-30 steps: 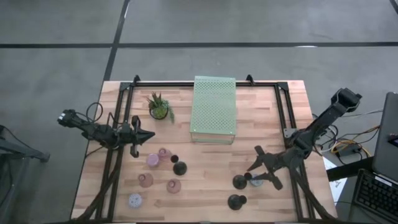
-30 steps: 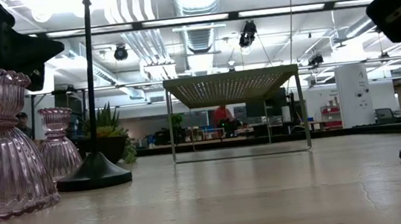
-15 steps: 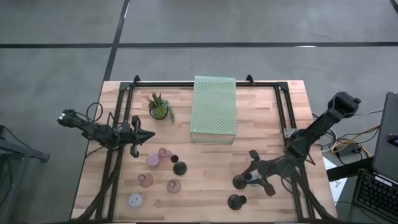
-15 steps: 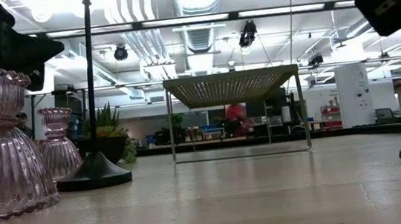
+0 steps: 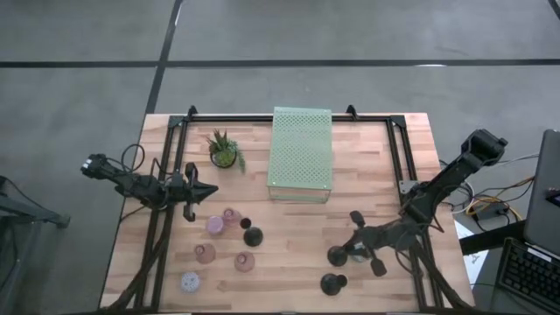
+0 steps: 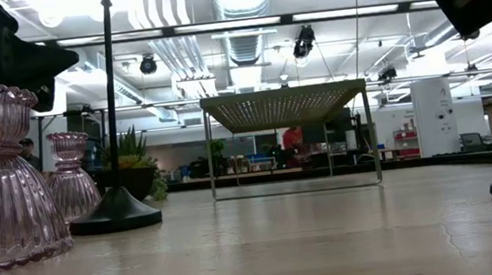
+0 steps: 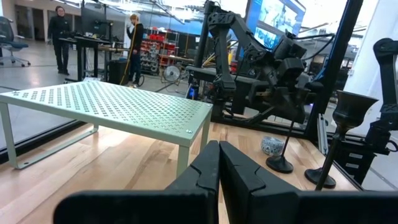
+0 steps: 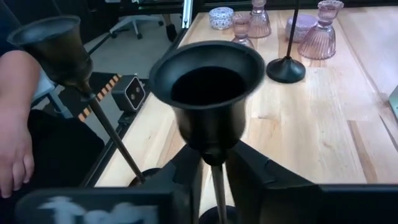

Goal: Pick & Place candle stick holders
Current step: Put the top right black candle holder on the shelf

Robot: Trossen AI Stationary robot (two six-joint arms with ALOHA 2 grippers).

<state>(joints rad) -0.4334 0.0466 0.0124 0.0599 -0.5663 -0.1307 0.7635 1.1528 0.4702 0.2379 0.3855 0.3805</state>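
A black slim-stemmed candle stick holder [image 5: 337, 255] stands at the near right, and my right gripper [image 5: 352, 248] is shut on its stem. A second black holder [image 5: 332, 283] stands just nearer. At the near left stand several pink glass holders [image 5: 215, 225], a pale lavender one [image 5: 190, 282] and one more black one [image 5: 253, 236], all on their round bases. My left gripper [image 5: 197, 194] hovers shut at the left, beyond them, touching nothing. My right gripper pinches the black holder's thin stem [image 8: 216, 177] between its two fingers, just below the cup [image 8: 208, 93]. The fingers come roughly level from the table's right side and lie across the stem. The holder stays upright, with its base [image 5: 337, 255] low at the table.
A pale green perforated block [image 5: 302, 153] stands on legs at the far middle, with a small potted plant [image 5: 224, 153] to its left. A person's arm [image 8: 12, 124] shows beyond the table's near edge. Bare wood lies in the middle of the table.
My right gripper has moved toward the table's left edge and a little nearer, up to the black holder, and now has the holder's stem between its fingers. The holders have stayed in place.
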